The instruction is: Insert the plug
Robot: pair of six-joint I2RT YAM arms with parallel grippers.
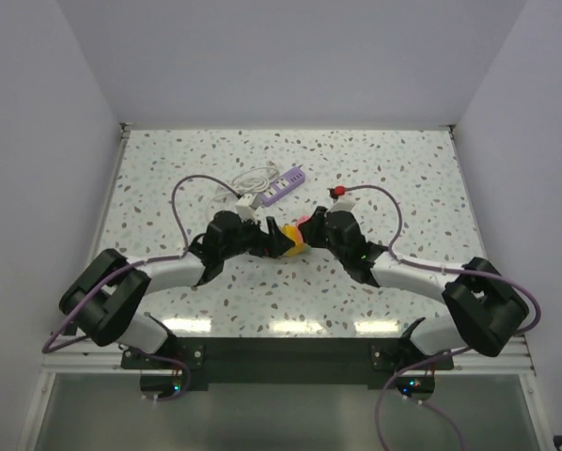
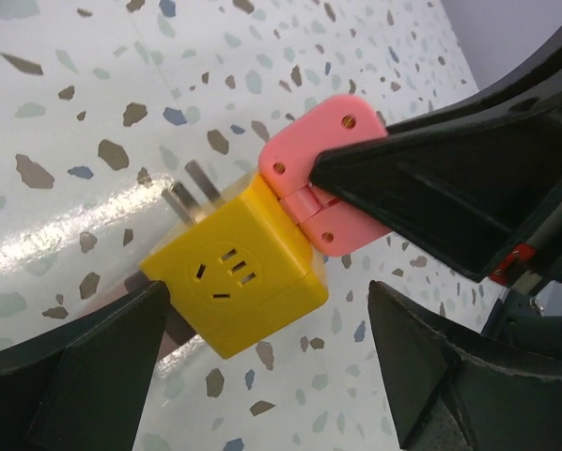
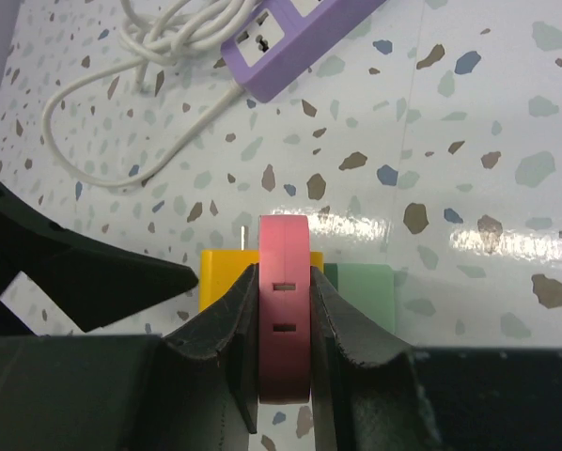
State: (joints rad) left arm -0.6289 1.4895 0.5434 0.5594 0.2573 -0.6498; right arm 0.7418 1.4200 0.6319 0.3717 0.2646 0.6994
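- The right gripper (image 3: pixel 283 319) is clamped on a pink plate (image 3: pixel 283 258); its two black fingers (image 3: pixel 226 329) press the plate's flat sides, and the plate stands on edge with two slots facing the wrist camera.
- In that view a yellow cube adapter (image 3: pixel 225 272) sits against the plate at 9 o'clock, and a pale green block (image 3: pixel 361 291) sits at 3 o'clock.
- One metal prong (image 3: pixel 241 235) pokes up from behind the yellow part at 11 o'clock.
- The left gripper (image 2: pixel 272 301) is spread wide, holding nothing, with the yellow cube adapter (image 2: pixel 239 282) lying between its fingers (image 2: pixel 102 366).
- The finger at 9 o'clock is just beside the cube's lower corner, though I cannot tell whether it touches. The finger at 3 o'clock stands apart from the cube.
- The cube's socket face looks toward the left wrist camera. Two flat prongs (image 2: pixel 192 193) stick out at 10 o'clock, and the pink plate (image 2: pixel 304 160) joins the cube at 1 o'clock.
- From above, the adapter (image 1: pixel 295 240) is at the middle of the table (image 1: pixel 413 169), between the two wrists.
- The purple power strip (image 1: pixel 286 185) lies at 12 o'clock from the adapter, apart from it, sockets up.
- Its white cable (image 1: pixel 253 177) is coiled at 11 o'clock, beside the strip.
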